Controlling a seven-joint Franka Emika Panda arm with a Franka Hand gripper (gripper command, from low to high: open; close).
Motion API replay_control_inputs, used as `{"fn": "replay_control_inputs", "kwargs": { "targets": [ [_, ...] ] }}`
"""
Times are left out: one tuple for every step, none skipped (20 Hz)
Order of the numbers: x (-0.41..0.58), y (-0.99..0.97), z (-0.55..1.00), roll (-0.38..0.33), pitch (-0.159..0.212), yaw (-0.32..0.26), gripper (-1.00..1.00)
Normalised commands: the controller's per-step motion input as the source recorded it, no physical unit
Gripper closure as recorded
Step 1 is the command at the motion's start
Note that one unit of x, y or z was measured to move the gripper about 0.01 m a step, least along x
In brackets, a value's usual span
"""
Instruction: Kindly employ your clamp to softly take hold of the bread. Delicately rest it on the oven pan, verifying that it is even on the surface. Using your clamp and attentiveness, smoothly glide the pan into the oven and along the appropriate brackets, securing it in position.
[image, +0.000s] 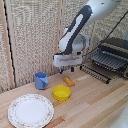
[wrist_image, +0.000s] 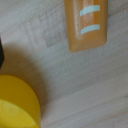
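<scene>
The bread (image: 69, 81) lies on the table just below the fingers (image: 68, 69); they are wide open.

Wood table (image: 95, 100) w/ bread (image: 69, 81), bowl (image: 61, 92), mug (image: 41, 80), plate (image: 30, 110), oven (image: 113, 56).

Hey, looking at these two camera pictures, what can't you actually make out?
- Tool: absent from the wrist view.
- Bread: one end cut off by the wrist picture's edge.
- Yellow bowl: mostly cropped there.
- Oven: interior too dark and cut off at the exterior view's right.
</scene>
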Motion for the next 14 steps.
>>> {"fn": "replay_control_inputs", "kwargs": {
  "targets": [
    [0.126, -0.33, -0.24, 0.0, 0.058, 0.034, -1.0],
    [0.094, -0.33, -0.26, 0.0, 0.057, 0.048, -1.0],
    [0.089, -0.28, -0.26, 0.0, 0.058, 0.054, -1.0],
    [0.106, -0.26, -0.24, 0.0, 0.078, 0.058, -1.0],
    [0.074, -0.23, -0.2, 0.0, 0.145, 0.05, -1.0],
    [0.146, -0.17, -0.09, -0.017, 0.217, 0.04, -1.0],
    [0.163, -0.18, -0.1, -0.033, 0.209, 0.028, -1.0],
    [0.129, -0.21, -0.12, -0.021, 0.172, 0.04, -1.0],
    [0.197, -0.13, -0.1, -0.031, 0.157, 0.037, -1.0],
    [0.237, -0.19, -0.11, -0.008, 0.118, 0.071, -1.0],
    [0.257, -0.16, -0.11, 0.0, 0.088, 0.084, -1.0],
    [0.28, -0.17, -0.11, 0.0, 0.08, 0.091, -1.0],
    [0.283, -0.2, -0.11, 0.0, 0.069, 0.1, -1.0],
    [0.32, -0.18, -0.1, 0.0, 0.061, 0.102, -1.0]
  ]
}}
